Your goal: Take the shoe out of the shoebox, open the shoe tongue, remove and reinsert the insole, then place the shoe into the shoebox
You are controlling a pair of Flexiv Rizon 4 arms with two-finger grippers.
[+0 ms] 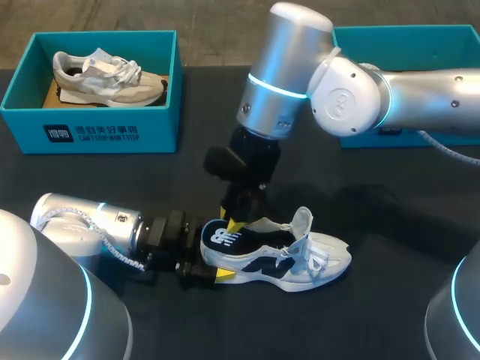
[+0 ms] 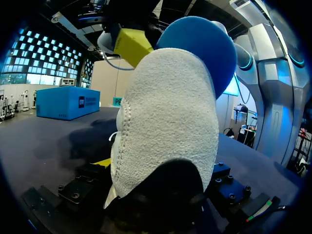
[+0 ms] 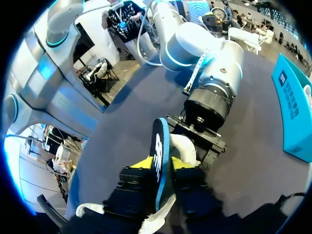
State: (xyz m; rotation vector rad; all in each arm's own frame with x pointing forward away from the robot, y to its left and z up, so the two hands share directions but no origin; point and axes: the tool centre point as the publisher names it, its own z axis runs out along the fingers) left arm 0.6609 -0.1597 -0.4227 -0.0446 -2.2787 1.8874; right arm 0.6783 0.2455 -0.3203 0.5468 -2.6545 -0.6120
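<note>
Our shoe (image 1: 300, 259) is white with dark patches, black or maybe dark blue, and white laces. The insole (image 3: 160, 156) is black with a white mark and a bright blue edge. The shoebox (image 1: 161, 127) is blue-green with white writing, and the other shoe (image 1: 112, 79) inside is cream, grey and white. The table (image 1: 390, 195) is black. Our left gripper (image 1: 212, 255) and right gripper (image 3: 160, 165) are black with yellow tips. Our left arm (image 1: 82, 221) and right arm (image 1: 289, 67) are silver with glowing blue rings

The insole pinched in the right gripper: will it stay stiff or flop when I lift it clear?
Probably flexes and weighs little: the insole is a thin sheet, held only at its heel end by the right gripper. The shoe might drag along, though the left gripper clamps its heel.
</note>
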